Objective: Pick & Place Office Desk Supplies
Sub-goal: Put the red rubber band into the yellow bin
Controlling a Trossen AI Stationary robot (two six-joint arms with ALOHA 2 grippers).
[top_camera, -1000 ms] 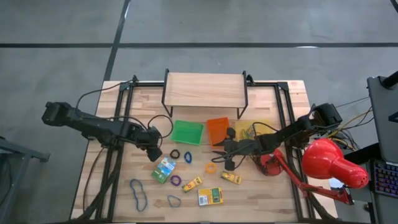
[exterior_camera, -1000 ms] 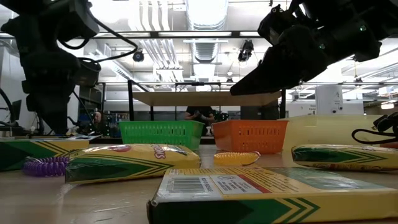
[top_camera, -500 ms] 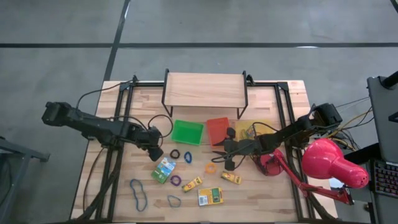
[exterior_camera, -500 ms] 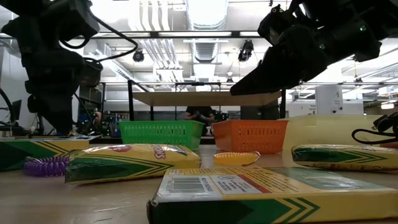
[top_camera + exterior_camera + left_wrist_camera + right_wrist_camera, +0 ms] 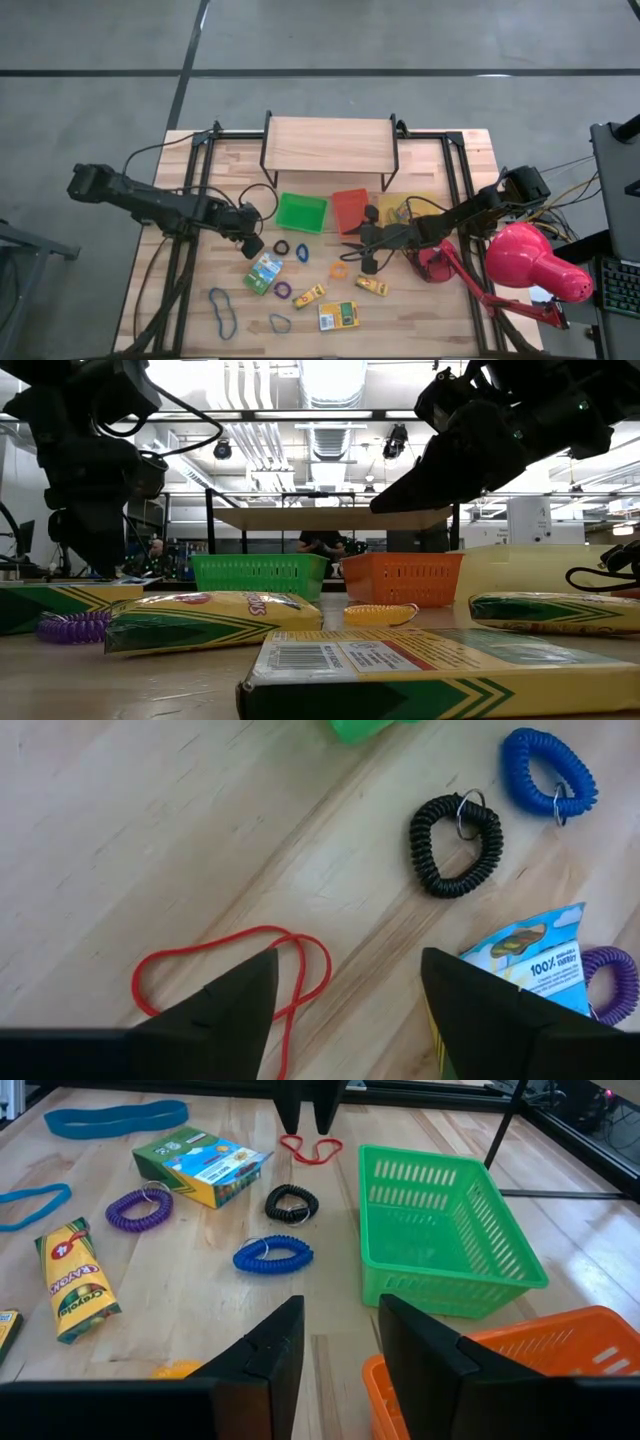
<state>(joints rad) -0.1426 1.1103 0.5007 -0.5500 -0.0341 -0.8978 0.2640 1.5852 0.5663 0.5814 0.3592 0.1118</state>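
A thin red rubber band (image 5: 225, 982) lies flat on the wood. My left gripper (image 5: 345, 995) hangs open just above it and points steeply down; the band's right-hand loop lies below the gap. It is the gripper at the table's left (image 5: 249, 243). A black coil loop (image 5: 455, 845), a blue coil loop (image 5: 548, 770), a purple coil loop (image 5: 612, 982) and a green and white box (image 5: 530, 970) lie close by. My right gripper (image 5: 340, 1342) hovers open near the orange tray (image 5: 351, 210), with nothing between its fingers.
Green (image 5: 302, 212), orange and yellow (image 5: 417, 204) trays stand in a row below a wooden shelf (image 5: 330, 145). Yellow crayon boxes (image 5: 309, 296) (image 5: 372, 286), a yellow-green box (image 5: 338, 316), an orange coil (image 5: 338, 270) and blue bands (image 5: 222, 310) lie toward the near edge. A red lamp (image 5: 530, 265) stands right.
My left gripper has opened wider while staying where it was: in the low view its dark lower end is broader than before. The right arm and the things on the table have kept still.
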